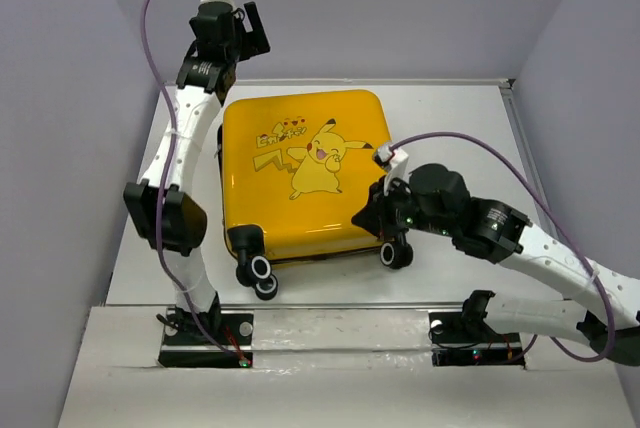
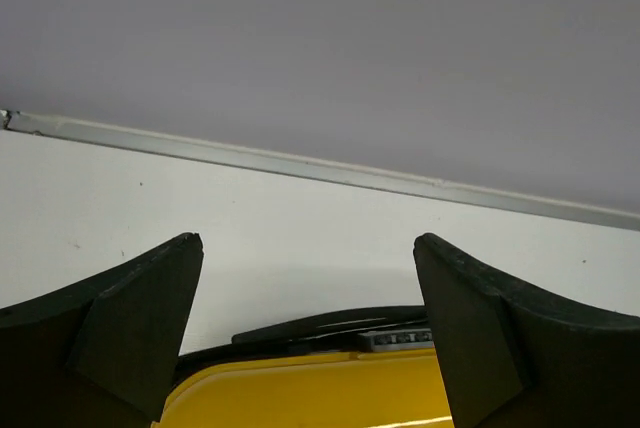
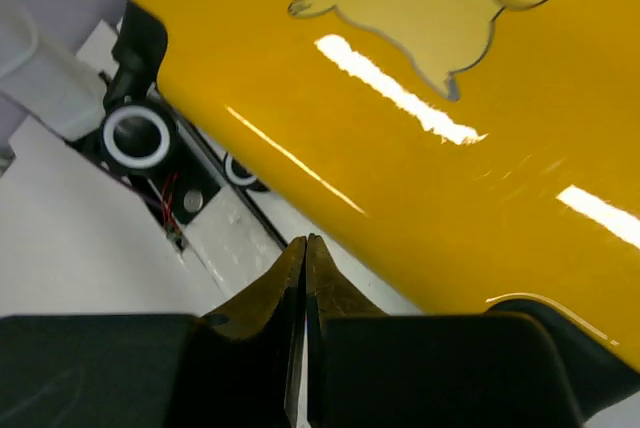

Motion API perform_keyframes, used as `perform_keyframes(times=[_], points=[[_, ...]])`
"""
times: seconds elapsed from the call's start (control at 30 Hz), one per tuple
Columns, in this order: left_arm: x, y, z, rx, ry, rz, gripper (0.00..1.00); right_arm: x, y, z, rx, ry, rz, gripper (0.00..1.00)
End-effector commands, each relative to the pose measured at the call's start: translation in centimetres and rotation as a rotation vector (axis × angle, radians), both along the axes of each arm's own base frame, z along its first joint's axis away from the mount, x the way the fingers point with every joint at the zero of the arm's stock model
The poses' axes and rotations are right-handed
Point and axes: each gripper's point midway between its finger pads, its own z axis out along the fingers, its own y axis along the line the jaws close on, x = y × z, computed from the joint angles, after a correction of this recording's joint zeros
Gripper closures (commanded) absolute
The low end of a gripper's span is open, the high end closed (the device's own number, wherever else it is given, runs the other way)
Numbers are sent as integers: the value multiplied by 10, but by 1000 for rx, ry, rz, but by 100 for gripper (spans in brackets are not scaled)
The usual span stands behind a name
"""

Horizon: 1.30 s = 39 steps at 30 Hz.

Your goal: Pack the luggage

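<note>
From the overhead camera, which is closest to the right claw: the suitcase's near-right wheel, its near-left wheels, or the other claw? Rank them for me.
Measured from the right gripper in the top view:
1. The near-right wheel, just beside it at the near-right corner of the luggage.
2. The near-left wheels, along the near edge, at its left end.
3. The left gripper, beyond the far-left corner.

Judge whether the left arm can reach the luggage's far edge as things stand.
Probably yes: the left gripper hangs open by the far edge of the luggage with nothing between, and the right gripper sits shut at its near right corner.
</note>
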Motion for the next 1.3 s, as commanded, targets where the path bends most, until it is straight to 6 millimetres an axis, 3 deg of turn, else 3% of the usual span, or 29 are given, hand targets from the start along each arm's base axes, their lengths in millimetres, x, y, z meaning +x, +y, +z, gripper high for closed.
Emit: perform_keyframes(times=[0.0, 0.03, 0.07, 0.13, 0.23, 0.37, 0.47, 0.57, 0.63, 0.67, 0.7, 0.73, 0.77, 0.8, 0.87, 0.97, 1.07, 1.1, 1.13, 1.17, 1.2, 1.23, 1.27], points=[[36, 12, -27, 9, 93, -67, 2, -49, 9, -40, -138, 86, 107, 93], [52, 23, -53, -3, 142, -60, 2, -53, 12, -52, -171, 102, 115, 93], [59, 24, -46, -33, 123, -77, 3, -60, 14, -59, -190, 112, 128, 93], [72, 26, -60, -62, 141, -115, 4, -61, 13, -75, -219, 147, 115, 93], [96, 47, -103, -48, 209, -96, 5, -48, 3, -111, -314, 163, 10, 93], [103, 50, -140, -91, 266, -144, 7, -27, -2, -118, -346, 125, -106, 93], [105, 50, -185, -107, 350, -157, 8, 0, -9, -115, -360, 66, -237, 93], [103, 48, -208, -120, 388, -169, 9, 24, -16, -120, -345, 76, -295, 93], [91, 45, -241, -137, 462, -174, 11, 43, -19, -121, -308, 73, -319, 93], [86, 41, -239, -148, 457, -191, 12, 48, -20, -127, -304, 90, -315, 93], [68, 40, -272, -168, 534, -187, 13, 63, -23, -123, -276, 79, -347, 93], [57, 37, -283, -178, 557, -191, 14, 70, -25, -123, -276, 64, -350, 93], [54, 41, -266, -171, 509, -177, 15, 77, -22, -124, -264, 67, -341, 93], [32, 43, -295, -181, 581, -144, 16, 90, -23, -119, -245, 48, -352, 93], [16, 53, -301, -167, 585, -88, 18, 105, -19, -112, -220, 23, -350, 93], [-36, 57, -318, -189, 647, -35, 24, 142, -11, -93, -151, -14, -350, 93], [-62, 50, -316, -253, 643, -35, 28, 168, -15, -80, -112, -38, -372, 93], [-83, 49, -315, -264, 652, -34, 29, 175, -10, -65, -76, -52, -355, 93], [-94, 47, -317, -277, 656, -33, 31, 183, -9, -68, -83, -46, -354, 93], [-111, 43, -313, -291, 645, -39, 32, 192, -14, -65, -73, -46, -360, 93], [-109, 43, -296, -295, 605, -42, 32, 198, -15, -62, -65, -47, -361, 93], [-128, 38, -306, -304, 633, -51, 35, 205, -10, -57, -45, -42, -340, 93], [-134, 33, -284, -319, 572, -72, 36, 209, -7, -54, -21, -29, -301, 93]])
